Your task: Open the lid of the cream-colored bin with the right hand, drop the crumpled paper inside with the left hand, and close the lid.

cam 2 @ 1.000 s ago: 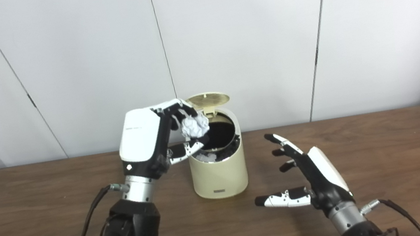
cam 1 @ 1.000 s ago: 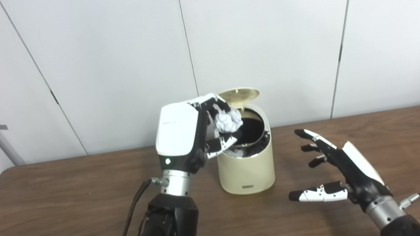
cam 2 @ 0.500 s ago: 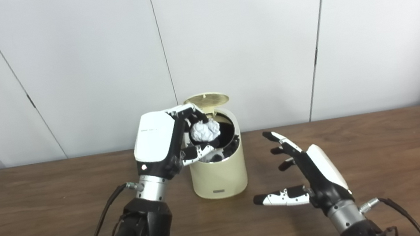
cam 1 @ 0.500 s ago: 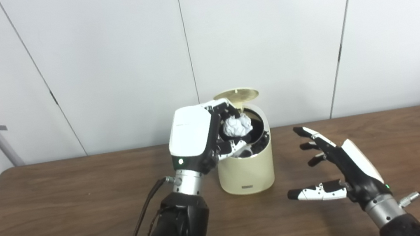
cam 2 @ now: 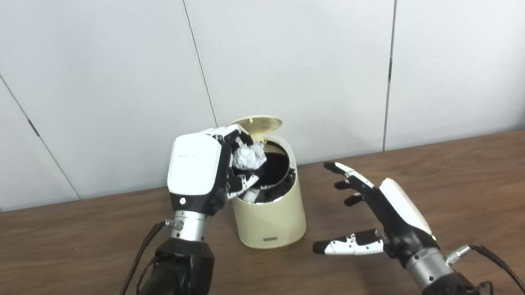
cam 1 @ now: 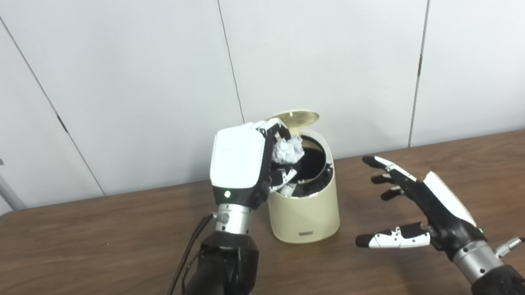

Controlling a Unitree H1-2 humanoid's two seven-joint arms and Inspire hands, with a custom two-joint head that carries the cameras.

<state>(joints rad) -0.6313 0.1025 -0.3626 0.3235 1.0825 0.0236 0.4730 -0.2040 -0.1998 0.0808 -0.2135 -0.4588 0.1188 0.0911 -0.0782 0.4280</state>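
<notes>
- Bin (cam 1: 305, 214) cream-colored, upright on the wooden table (cam 1: 50, 262), roughly mid-table, set toward the back edge near the wall panels (cam 1: 332, 54).
- Lid (cam 1: 295, 118) flipped up at the rear of the bin, mouth open, dark interior visible.
- Left hand (cam 1: 245, 168) sits at the bin's left rim, fingers closed around the crumpled paper (cam 1: 287, 150).
- Paper is held over the left part of the opening, above the rim, not inside.
- Right hand (cam 1: 420, 210) is off to the right of the bin, apart from it, fingers spread, thumb pointing left toward the bin, holding nothing.
- Clear gap between right hand's fingertips and bin wall.
- Bare tabletop runs wide on both sides, out to the left and right edges, and in front of the bin.
</notes>
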